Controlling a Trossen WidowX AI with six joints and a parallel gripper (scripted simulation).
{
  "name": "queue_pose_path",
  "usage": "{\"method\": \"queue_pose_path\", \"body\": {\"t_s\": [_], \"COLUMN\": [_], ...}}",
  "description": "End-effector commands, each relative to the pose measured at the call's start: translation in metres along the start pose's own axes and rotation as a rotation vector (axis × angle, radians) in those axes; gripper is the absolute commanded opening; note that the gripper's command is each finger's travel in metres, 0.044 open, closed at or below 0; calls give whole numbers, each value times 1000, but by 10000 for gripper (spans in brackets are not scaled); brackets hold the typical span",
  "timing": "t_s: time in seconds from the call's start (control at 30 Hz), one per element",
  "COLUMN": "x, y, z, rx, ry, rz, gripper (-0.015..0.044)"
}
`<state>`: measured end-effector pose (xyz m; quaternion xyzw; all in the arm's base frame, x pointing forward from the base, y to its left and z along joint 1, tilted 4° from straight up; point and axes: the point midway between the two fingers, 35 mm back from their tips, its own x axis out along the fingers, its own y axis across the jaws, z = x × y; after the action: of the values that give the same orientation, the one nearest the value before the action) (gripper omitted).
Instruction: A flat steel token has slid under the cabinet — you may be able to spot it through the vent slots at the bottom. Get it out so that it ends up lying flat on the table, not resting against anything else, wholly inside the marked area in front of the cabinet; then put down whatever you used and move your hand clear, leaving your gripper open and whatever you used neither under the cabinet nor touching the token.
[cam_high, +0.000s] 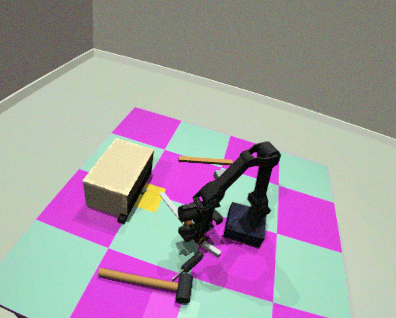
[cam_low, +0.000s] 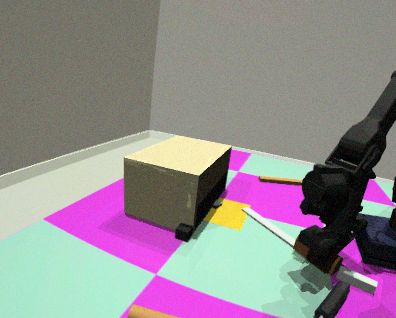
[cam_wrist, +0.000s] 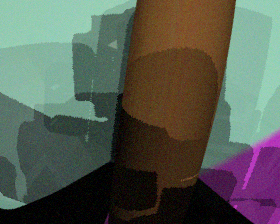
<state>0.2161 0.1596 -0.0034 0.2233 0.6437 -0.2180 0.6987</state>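
Brown grip (cam_wrist: 170, 90) up close, blade (cam_high: 171, 204) (cam_low: 270, 228) outside

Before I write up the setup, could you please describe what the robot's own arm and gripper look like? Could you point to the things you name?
The arm (cam_high: 231, 176) (cam_low: 356, 146) is black, with slim links between bulkier, rounded joints. Its boxy base (cam_high: 231, 235) (cam_low: 372, 252) is dark navy. The tool (cam_high: 192, 227) (cam_low: 320, 255) is black too, with chunky, angular parts. I can make out no markings or cables.

Top and exterior share the cabinet (cam_high: 117, 172) (cam_low: 170, 185), high versus low; wrist peers close, apparently downward.
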Motion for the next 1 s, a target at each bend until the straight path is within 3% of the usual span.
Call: {"method": "queue_pose_path", "body": {"t_s": [0.0,0.97], "x": [-2,-3], "y": [8,35], "z": [-2,-12], "rx": [4,13], "ry": [-2,-1], "rz": [9,11], "gripper": [0,0]}}
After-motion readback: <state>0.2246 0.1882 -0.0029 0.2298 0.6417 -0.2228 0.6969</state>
